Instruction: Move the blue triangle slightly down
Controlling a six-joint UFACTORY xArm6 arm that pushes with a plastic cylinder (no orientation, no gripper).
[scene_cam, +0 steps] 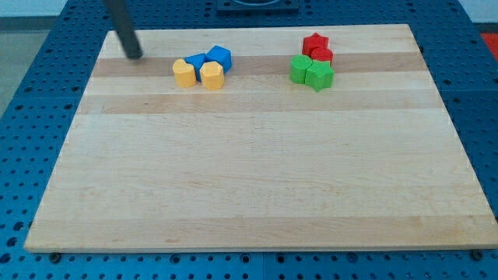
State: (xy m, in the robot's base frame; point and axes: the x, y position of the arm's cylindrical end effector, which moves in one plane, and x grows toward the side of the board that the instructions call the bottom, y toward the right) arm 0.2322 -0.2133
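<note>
The blue triangle [196,60] lies near the view's top left of the wooden board [257,179], wedged between a blue cube [220,57] on its right and two yellow blocks [184,72] [212,75] just below it. My tip [135,55] stands on the board to the left of this cluster, about a block's width or more away from the left yellow block, touching nothing.
A second cluster sits at the view's top right: a red star [315,43], a red block [321,55], and two green blocks [300,68] [319,75], all touching. Blue perforated table surrounds the board.
</note>
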